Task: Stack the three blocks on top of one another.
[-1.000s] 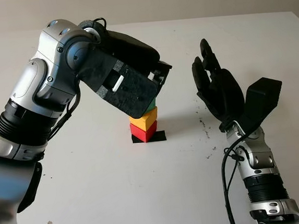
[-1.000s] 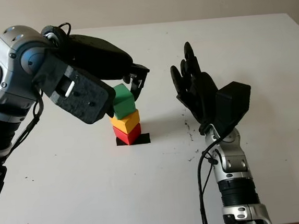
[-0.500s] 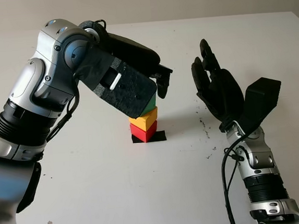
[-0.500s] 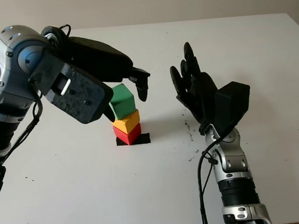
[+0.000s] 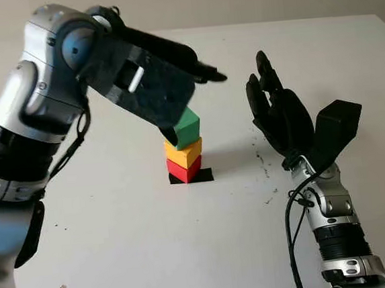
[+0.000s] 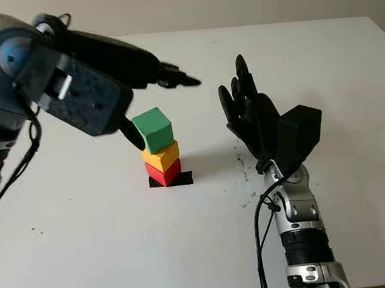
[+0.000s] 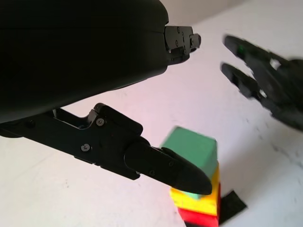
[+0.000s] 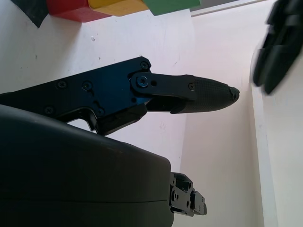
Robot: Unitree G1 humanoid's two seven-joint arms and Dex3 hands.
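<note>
Three blocks (image 6: 159,148) stand stacked; left robot hand (image 6: 163,76) above, open, holding nothing.

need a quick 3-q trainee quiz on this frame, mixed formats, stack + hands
1. True or false: the green block sits on top of the yellow block.
2. Which block touches the black patch on the table? A) green B) yellow C) red
3. Fill in: the left hand, open above the stack, holds ____.

Key
1. True; the green one sits slightly turned on the yellow.
2. C, the red block.
3. Nothing. The right hand is also open, raised to the right of the stack.
</note>
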